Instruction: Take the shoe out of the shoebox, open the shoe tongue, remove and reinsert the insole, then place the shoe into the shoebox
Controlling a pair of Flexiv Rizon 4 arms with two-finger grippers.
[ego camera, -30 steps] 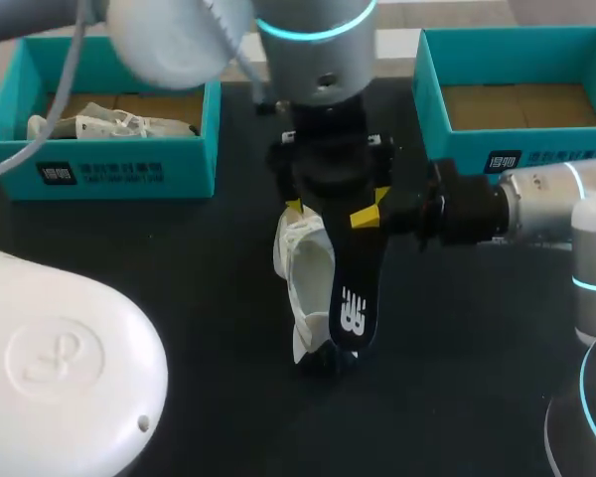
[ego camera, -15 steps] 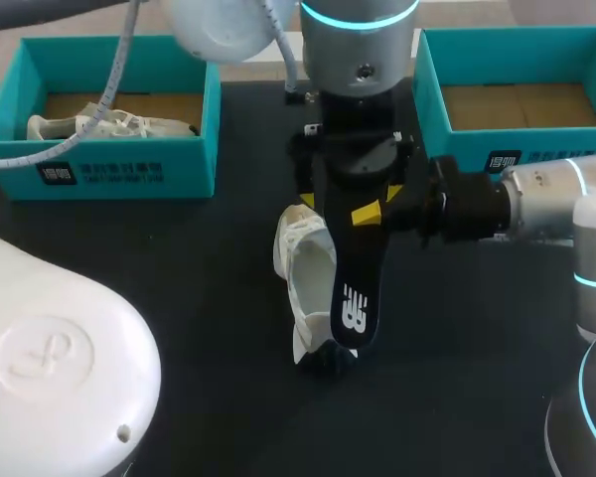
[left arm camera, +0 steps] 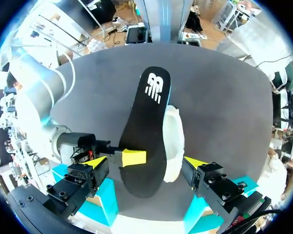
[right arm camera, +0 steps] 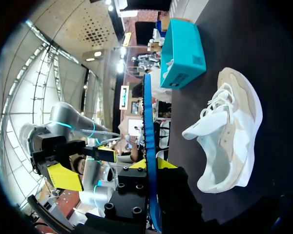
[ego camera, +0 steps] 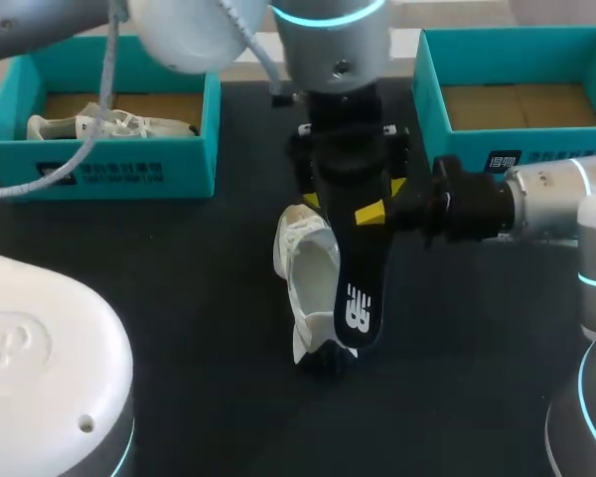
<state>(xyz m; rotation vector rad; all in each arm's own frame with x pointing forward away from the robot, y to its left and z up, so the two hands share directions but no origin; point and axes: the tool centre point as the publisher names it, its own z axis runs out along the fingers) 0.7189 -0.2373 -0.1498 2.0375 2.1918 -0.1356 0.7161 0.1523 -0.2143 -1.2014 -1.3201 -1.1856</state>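
Note:
My right gripper (ego camera: 372, 213) is shut on the black insole (ego camera: 354, 298), which carries a white logo and hangs slanted above the table. In the right wrist view the insole (right arm camera: 149, 146) shows edge-on between my right gripper's (right arm camera: 151, 165) yellow tips. The white shoe (ego camera: 308, 278) rests on the dark table right beside the insole; it also shows as the shoe (right arm camera: 229, 141) in the right wrist view. My left gripper (ego camera: 350, 194) hangs open above them. Its fingers straddle insole (left arm camera: 146, 122) and shoe (left arm camera: 173, 141) without touching either, so my left gripper (left arm camera: 146, 163) holds nothing.
A teal shoebox (ego camera: 119, 164) at the back left holds another white shoe (ego camera: 109, 125). A second teal shoebox (ego camera: 497, 149) at the back right shows only its cardboard floor. A white joint of my own left arm (ego camera: 40, 368) fills the front left corner.
My left wrist has shifted slightly to the right above the insole. The insole in my right gripper and the shoe have hardly moved.

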